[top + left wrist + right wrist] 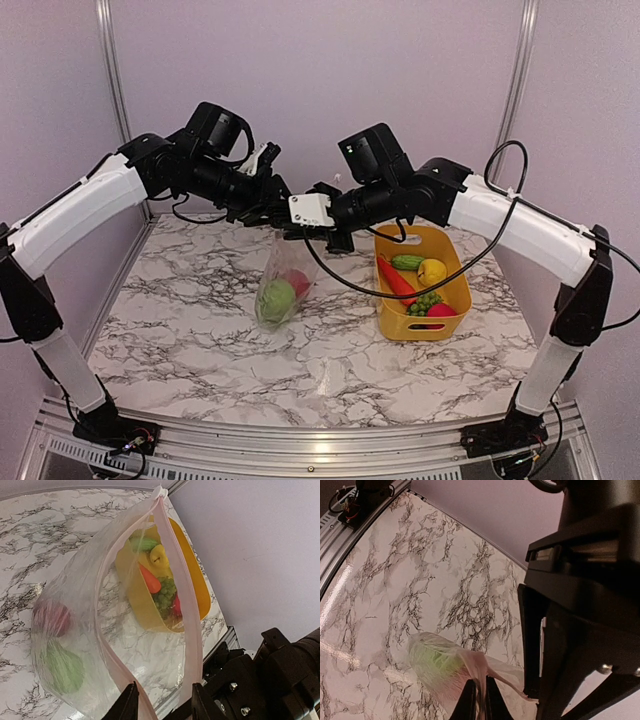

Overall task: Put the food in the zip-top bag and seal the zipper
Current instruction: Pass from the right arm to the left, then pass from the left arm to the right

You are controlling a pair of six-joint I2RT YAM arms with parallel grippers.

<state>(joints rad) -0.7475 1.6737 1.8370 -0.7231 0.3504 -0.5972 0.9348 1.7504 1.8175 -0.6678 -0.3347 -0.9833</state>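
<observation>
Left gripper (164, 702): fingers apart astride bag (80, 610) mouth, grip unclear | right gripper (480, 697): clenched on bag edge | bag hangs from right gripper over table (200, 330), zipper (187, 605) gaping, likely for loading | green cabbage (277, 298), red fruit (300, 283) inside | other food (432, 270) in basket (455, 290), just right

Clear zip-top bag (287, 262), pale pink zipper (186, 610), green cabbage (277, 299) inside. Yellow basket (462, 290) beside it on white, grey-veined table (200, 330).

Marble-patterned table (200, 330) stands between pale lilac walls (320, 60).
</observation>
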